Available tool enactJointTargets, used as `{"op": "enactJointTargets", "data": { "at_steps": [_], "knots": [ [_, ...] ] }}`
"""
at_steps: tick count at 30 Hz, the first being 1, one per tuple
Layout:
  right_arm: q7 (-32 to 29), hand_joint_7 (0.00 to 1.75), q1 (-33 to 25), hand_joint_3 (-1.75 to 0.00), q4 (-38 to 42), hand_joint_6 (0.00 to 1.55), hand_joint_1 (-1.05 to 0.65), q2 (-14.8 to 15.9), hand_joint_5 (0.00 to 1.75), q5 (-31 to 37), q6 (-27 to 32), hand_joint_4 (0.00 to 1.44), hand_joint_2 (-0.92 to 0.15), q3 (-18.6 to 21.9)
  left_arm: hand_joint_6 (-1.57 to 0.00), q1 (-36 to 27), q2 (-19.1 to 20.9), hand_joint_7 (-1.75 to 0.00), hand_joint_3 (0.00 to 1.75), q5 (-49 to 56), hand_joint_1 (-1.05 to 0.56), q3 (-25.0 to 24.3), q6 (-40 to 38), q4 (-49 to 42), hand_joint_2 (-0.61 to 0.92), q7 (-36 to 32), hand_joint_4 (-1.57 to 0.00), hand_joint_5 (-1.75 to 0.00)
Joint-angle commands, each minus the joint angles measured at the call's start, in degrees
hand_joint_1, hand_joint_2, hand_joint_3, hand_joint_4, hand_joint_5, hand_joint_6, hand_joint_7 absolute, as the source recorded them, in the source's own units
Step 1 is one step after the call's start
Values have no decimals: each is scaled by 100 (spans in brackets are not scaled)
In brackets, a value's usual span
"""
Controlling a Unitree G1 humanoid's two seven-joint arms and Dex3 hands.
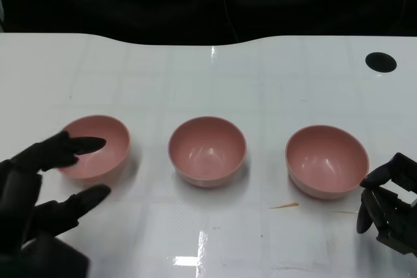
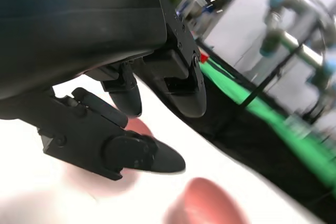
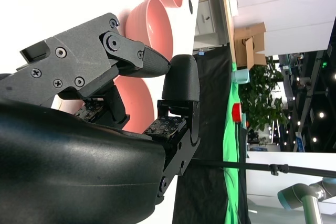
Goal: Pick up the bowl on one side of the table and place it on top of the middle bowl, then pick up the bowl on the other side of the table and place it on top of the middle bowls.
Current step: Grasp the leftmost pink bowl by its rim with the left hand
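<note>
A: Where do the three bowls sit?

B: In a row across the white bench (image 1: 215, 83). The left bowl (image 1: 98, 148), the middle bowl (image 1: 207, 151) and the right bowl (image 1: 326, 161) are all pink, upright and well apart from one another, none stacked.

A: What is the left robot hand (image 1: 45, 187) doing?

B: It holds nothing. Its fingers are spread apart, with one fingertip lying over the inside of the left bowl and another finger stretched out below it, just beside the bowl's near side. I cannot tell from the head view whether the upper finger touches the rim. In the left wrist view the black fingers (image 2: 142, 153) reach out over a blurred pink bowl.

A: And the right robot hand (image 1: 391, 203)?

B: It sits just beside the right bowl on the near side, not touching it. Its fingers are curled in with nothing in them. The right wrist view shows its fingers (image 3: 152, 59) in front of a pink bowl.

A: Any writing or brand marks?

B: None that I can read. There is a round black hole (image 1: 380, 62) near the far right corner of the bench, and a small tan sliver (image 1: 285, 206) lies in front of the right bowl
</note>
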State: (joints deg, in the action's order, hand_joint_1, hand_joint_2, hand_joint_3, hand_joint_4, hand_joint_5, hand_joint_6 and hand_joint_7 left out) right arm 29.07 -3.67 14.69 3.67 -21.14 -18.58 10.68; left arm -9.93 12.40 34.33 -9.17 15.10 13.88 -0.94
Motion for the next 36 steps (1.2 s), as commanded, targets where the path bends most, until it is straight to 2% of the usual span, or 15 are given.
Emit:
{"op": "enactJointTargets", "data": {
  "at_steps": [1,3,9,16,21,36],
  "knots": [
    [-110,151,-12,-70,-52,73,-16,4,175,4,16,84,-75,27,-71,304,997,-1,0,2149,-89,344,-351,698,87,297,-66,-15],
    [-127,151,-18,-70,-64,74,-16,-3,175,1,15,84,-75,16,-71,361,1061,0,0,2356,-91,429,-465,675,87,292,-68,-10],
    [-127,151,-43,-70,-91,72,-18,6,175,-6,26,83,-75,-43,-67,833,1372,0,0,2646,-84,862,-979,399,84,997,-64,-4],
    [-148,151,-44,-70,-112,72,-17,21,175,-23,50,84,-75,-70,-61,1536,1648,0,2,2707,-87,1381,-1189,-349,92,1323,-61,0],
    [-151,150,-89,-69,-168,72,-18,32,175,-17,31,83,-75,-88,-59,2003,1779,0,11,2402,-90,1674,-1056,-1104,92,1240,-60,0],
    [-282,149,-167,-69,-321,73,-18,28,175,30,107,83,-76,-127,-61,2817,1659,-1,14,1894,-92,2441,-737,-3107,92,375,-61,-1]
  ]
}}
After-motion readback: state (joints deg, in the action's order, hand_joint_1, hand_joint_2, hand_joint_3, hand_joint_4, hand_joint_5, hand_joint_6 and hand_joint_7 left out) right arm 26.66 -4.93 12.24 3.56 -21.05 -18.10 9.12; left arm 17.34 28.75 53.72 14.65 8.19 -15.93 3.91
